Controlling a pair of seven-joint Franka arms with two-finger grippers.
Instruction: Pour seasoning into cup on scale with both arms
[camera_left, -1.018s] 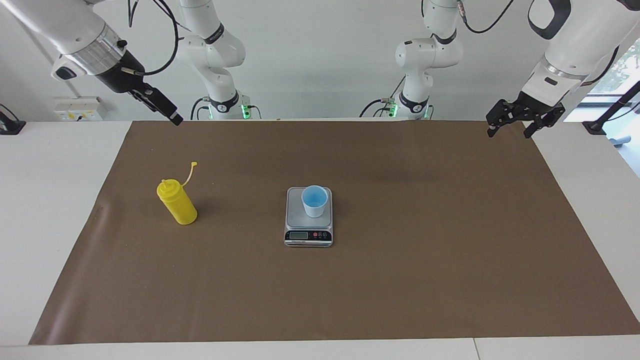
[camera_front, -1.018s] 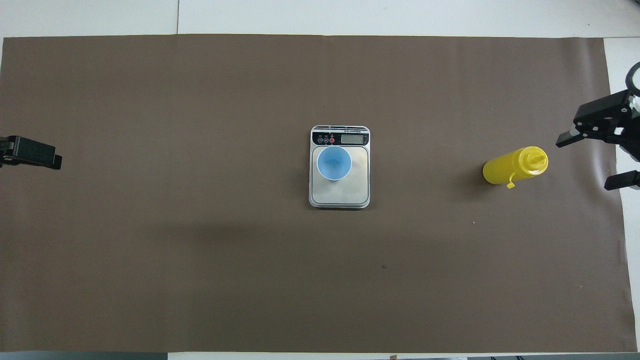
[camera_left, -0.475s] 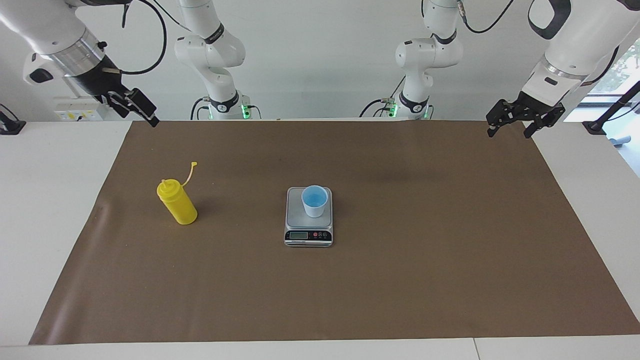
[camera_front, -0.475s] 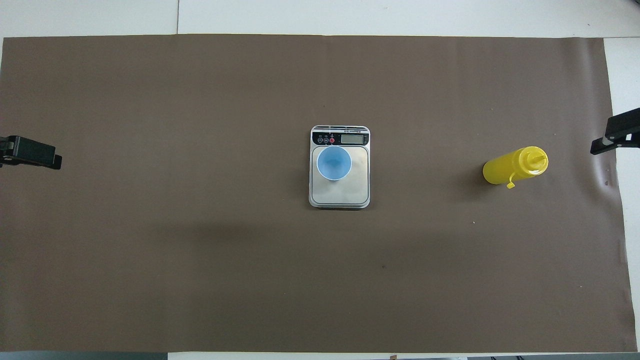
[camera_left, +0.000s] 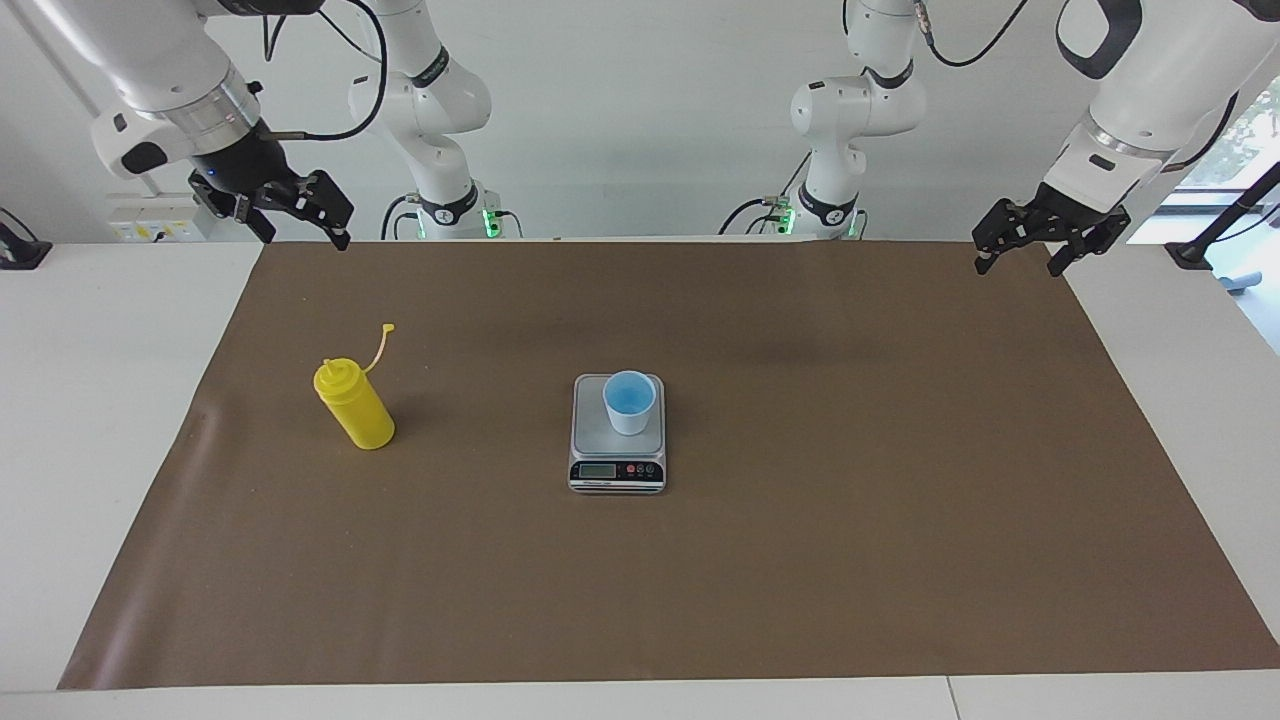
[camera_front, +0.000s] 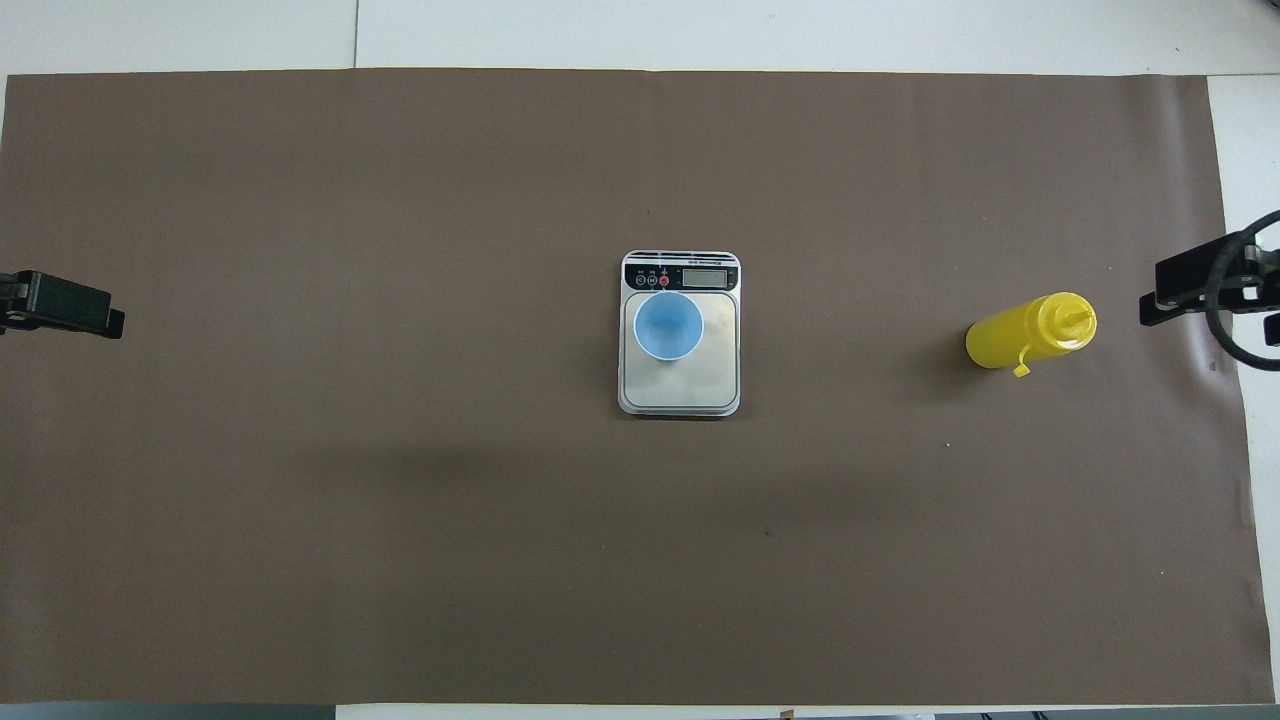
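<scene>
The yellow seasoning bottle (camera_left: 355, 405) stands upright on the brown mat toward the right arm's end, its cap strap sticking up; it also shows in the overhead view (camera_front: 1030, 330). The light blue cup (camera_left: 629, 400) stands on the silver scale (camera_left: 592, 432) at mid table; the cup (camera_front: 668, 325) and scale (camera_front: 680, 388) also show from overhead. My right gripper (camera_left: 300, 232) is open and empty, raised over the middle of the mat's edge at the right arm's end, apart from the bottle; its tip shows at the overhead view's edge (camera_front: 1195, 290). My left gripper (camera_left: 1020, 262) is open and empty, waiting over the middle of the mat's opposite edge.
A brown mat (camera_left: 800, 560) covers most of the white table (camera_left: 100, 400). Two shorter white arms (camera_left: 430, 120) (camera_left: 850, 110) stand at the robots' end of the table.
My right gripper has turned and shifted slightly by the middle of the mat's side edge; its fingers now show spread apart. The left arm, bottle, cup and scale have not moved.
</scene>
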